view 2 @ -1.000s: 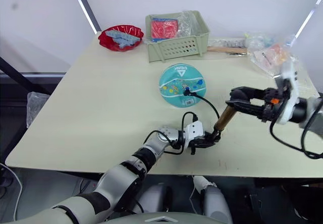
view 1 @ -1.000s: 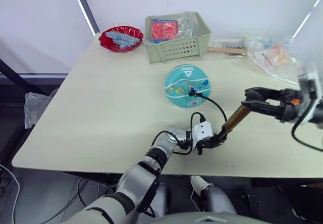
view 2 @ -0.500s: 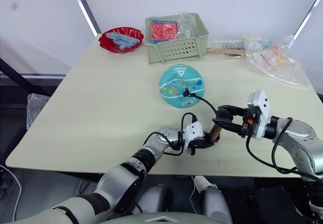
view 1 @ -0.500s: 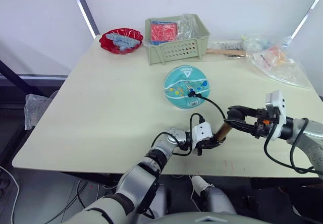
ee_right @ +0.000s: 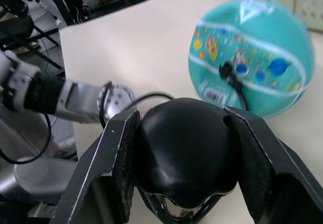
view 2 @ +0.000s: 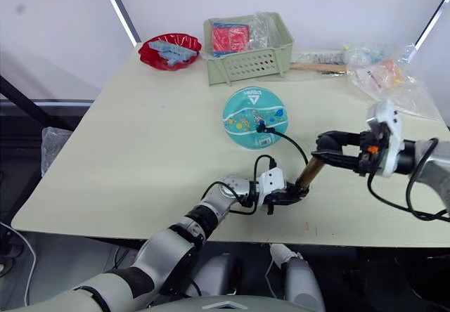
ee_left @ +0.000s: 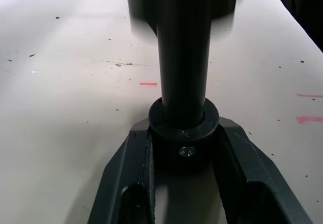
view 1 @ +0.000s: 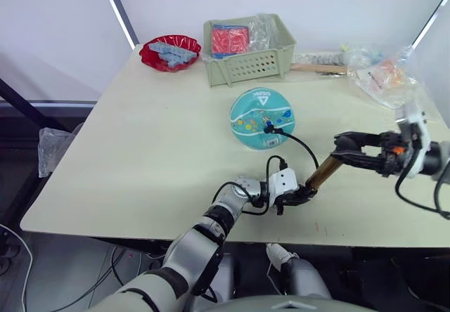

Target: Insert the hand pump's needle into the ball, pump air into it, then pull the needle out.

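Right tool [view 1: 342,143] clamps hand pump [view 1: 322,173] handle.

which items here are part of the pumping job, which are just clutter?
In use: hand pump, its hose, needle in the ball, left gripper, right gripper.
Clutter: red bowl, green basket, plastic bags.

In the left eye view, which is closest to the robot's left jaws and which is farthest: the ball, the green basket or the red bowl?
From the left gripper:
1. The ball, mid-table, just beyond the gripper.
2. The green basket, at the table's far edge.
3. The red bowl, far edge too, left of the basket.
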Tool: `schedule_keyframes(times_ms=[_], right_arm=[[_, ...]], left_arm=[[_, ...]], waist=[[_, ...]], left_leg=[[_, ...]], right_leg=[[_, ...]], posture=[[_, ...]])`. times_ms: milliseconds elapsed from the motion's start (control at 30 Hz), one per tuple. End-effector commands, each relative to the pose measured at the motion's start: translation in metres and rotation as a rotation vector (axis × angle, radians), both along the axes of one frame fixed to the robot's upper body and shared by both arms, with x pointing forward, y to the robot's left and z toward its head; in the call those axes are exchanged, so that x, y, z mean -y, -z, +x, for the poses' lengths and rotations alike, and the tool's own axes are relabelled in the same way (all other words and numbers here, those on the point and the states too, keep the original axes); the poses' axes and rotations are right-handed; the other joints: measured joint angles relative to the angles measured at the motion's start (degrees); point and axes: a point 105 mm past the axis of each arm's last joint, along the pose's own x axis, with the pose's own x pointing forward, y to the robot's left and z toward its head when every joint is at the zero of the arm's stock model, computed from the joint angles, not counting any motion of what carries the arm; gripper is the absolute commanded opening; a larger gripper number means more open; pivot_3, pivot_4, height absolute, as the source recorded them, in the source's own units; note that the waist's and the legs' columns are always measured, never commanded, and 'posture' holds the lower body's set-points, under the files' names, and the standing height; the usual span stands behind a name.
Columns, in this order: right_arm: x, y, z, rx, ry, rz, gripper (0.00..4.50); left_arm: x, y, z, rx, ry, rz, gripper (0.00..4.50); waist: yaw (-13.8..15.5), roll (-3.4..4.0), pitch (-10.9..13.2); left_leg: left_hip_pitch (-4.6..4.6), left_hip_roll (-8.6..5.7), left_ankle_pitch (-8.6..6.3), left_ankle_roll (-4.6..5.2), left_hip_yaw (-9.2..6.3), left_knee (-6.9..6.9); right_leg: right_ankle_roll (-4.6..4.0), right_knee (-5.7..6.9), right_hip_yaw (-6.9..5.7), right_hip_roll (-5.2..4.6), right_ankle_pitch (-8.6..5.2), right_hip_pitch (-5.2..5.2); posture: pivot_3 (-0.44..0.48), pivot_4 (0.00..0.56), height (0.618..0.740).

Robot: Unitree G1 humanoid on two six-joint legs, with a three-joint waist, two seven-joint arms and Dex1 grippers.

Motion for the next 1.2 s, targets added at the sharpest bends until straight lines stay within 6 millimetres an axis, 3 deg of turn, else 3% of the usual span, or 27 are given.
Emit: schedule_keyframes(times_ms=[33, 300, 433, 633, 1067, 1200], right_arm=[[0.016, -0.072, -0.006, 0.196, 0.056, 0.073, 2.08], [0.028, -0.119, -0.016, 0.247, 0.059, 0.112, 2.08], [0.029, -0.118, -0.016, 0.218, 0.053, 0.097, 2.08], [0.022, -0.07, -0.011, 0.088, 0.039, 0.015, 2.08], [-0.001, 0.033, -0.006, -0.102, 0.014, -0.06, 2.08], [-0.003, 0.053, -0.002, -0.114, 0.03, -0.075, 2.08]], left_arm=[[-0.025, 0.044, -0.019, -0.131, -0.018, 0.142, 1.12], [-0.024, 0.044, -0.02, -0.129, -0.009, 0.144, 1.12], [-0.024, 0.044, -0.02, -0.13, -0.008, 0.145, 1.12], [-0.024, 0.044, -0.019, -0.129, -0.009, 0.144, 1.12], [-0.025, 0.044, -0.019, -0.126, -0.015, 0.145, 1.12], [-0.024, 0.044, -0.02, -0.126, -0.016, 0.143, 1.12]], waist=[[-0.02, 0.08, 0.1], [0.04, 0.05, 0.16], [0.35, 0.06, 0.15], [0.32, -0.07, 0.1], [-0.15, -1.49, -0.76], [-0.11, -1.56, -0.9]], left_leg=[[0.0, -0.01, 0.0, 0.0, 0.04, 0.01], [-0.16, -0.11, -0.06, 0.1, 0.29, 0.0], [-0.71, -0.09, -0.05, 0.1, 0.68, 0.11], [-0.52, -0.02, -0.3, 0.53, 1.8, 0.27], [0.62, 0.1, -0.63, 0.96, 2.96, 0.3], [0.61, 0.1, -0.67, 1.01, 3.09, 0.3]], right_leg=[[0.01, 0.0, 0.0, -0.01, 0.0, 0.0], [0.2, -0.02, 0.28, -0.15, 0.0, -0.29], [0.43, 0.31, 0.44, -0.33, 0.17, -1.08], [0.75, 0.29, 0.41, -0.76, 0.37, -1.28], [0.9, 0.28, 0.57, -1.24, 0.82, -1.1], [0.93, 0.21, 0.63, -1.28, 0.85, -1.13]], posture=[[0.0, 0.15, 0.738], [0.0, 0.15, 0.738], [0.0, 0.15, 0.738], [0.0, 0.15, 0.738], [0.0, 0.15, 0.738], [0.0, 0.15, 0.738]])
